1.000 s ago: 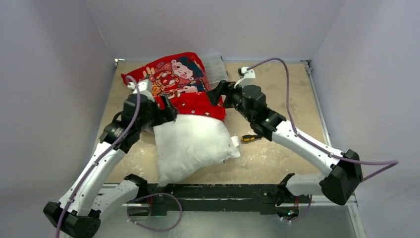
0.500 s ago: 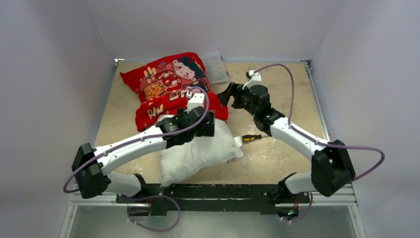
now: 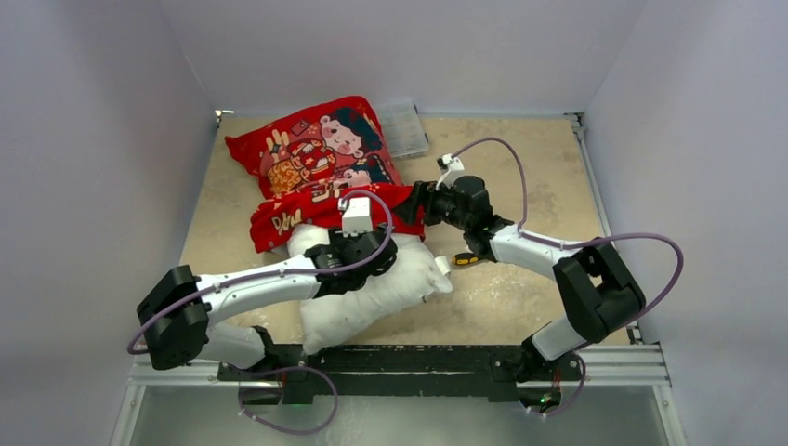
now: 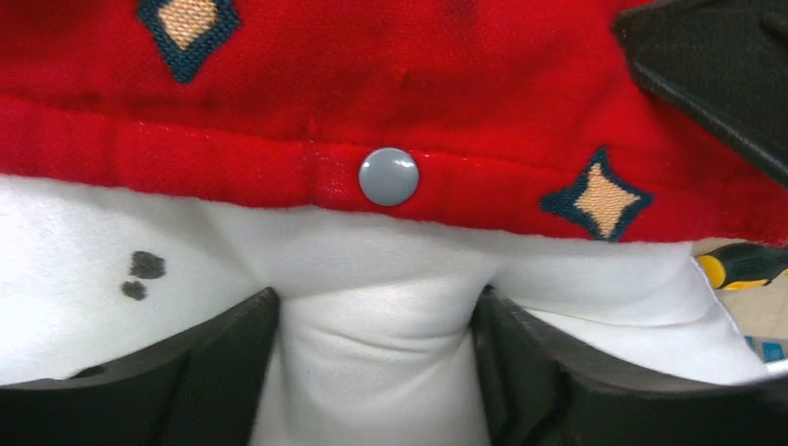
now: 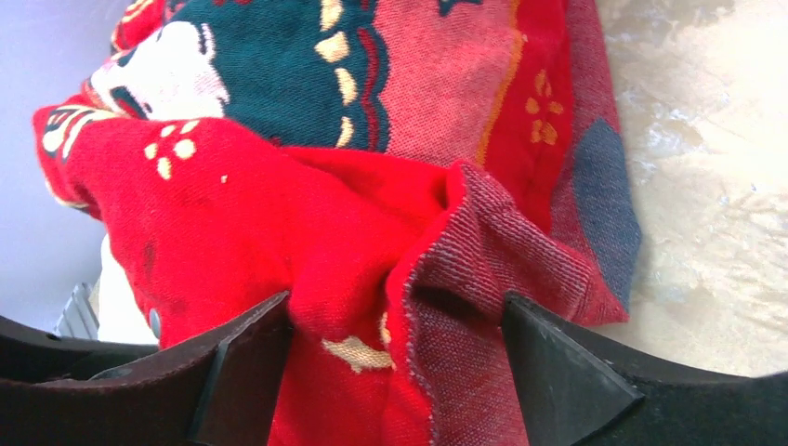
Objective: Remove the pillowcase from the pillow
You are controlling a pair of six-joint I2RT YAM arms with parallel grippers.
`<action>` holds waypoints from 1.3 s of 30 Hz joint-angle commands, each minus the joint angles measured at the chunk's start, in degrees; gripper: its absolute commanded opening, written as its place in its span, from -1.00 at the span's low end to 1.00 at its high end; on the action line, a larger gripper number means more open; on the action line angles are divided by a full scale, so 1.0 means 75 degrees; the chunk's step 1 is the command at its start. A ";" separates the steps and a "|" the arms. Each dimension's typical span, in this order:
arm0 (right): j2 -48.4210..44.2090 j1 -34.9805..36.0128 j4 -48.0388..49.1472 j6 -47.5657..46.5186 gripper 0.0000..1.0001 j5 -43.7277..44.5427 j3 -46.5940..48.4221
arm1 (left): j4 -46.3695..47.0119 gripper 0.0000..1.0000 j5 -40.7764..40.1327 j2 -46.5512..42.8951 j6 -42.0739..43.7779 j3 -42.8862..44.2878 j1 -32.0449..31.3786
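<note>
- Jaws of the left gripper point(image 4: 374, 307) stand wide, pressed down into the pillow point(image 3: 372, 297). A ridge of its white stuffing bulges up between the two black fingers point(image 4: 214, 372) and touches both.
- Just beyond those fingertips runs the hem of the pillowcase point(image 3: 321, 149), with a grey snap button point(image 4: 388, 177) set in the middle of it and gold diamonds edged in dark blue on either side.
- Two small black marks point(image 4: 139, 274) show on the white cover to the left of the left finger.
- Jaws of the right gripper point(image 5: 397, 307) are also wide. They straddle a bunched fold of red pillowcase at its right-hand corner, where the duller underside of the weave is turned outward. Cloth lies against both fingers, but I cannot tell whether it is pinched.
- From overhead, the pillowcase covers the far end of the pillow, its printed face with the cartoon children lying up and toward the far left of the table point(image 3: 520, 158).
- The hem is gathered in a crumpled band across the pillow's middle, and the near half lies bare and plump, reaching toward the arm bases.
- Both grippers meet at that band, the left from the near side on the white, the right from the right side on the red.
- A screwdriver point(image 3: 467, 259) with a yellow and black handle lies on the table just beside the pillow's right corner, under the right arm.
- A clear plastic box point(image 3: 407, 128) sits at the far edge, touching the pillowcase's right side.
</note>
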 commanded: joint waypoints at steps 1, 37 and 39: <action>-0.0042 0.0117 0.0759 -0.0140 0.61 -0.0593 -0.0072 | -0.0264 -0.08 0.0360 -0.0119 -0.0401 -0.0767 0.0024; 0.2707 -0.2629 -0.0848 0.0140 -1.00 0.1288 0.6341 | -0.1333 -1.00 0.5973 -0.4822 0.1634 -0.0837 0.0021; 0.3121 -0.2611 -0.0921 -0.0028 -1.00 0.1282 0.6779 | -0.1004 -1.00 0.6283 -0.4776 0.1707 -0.0946 0.0018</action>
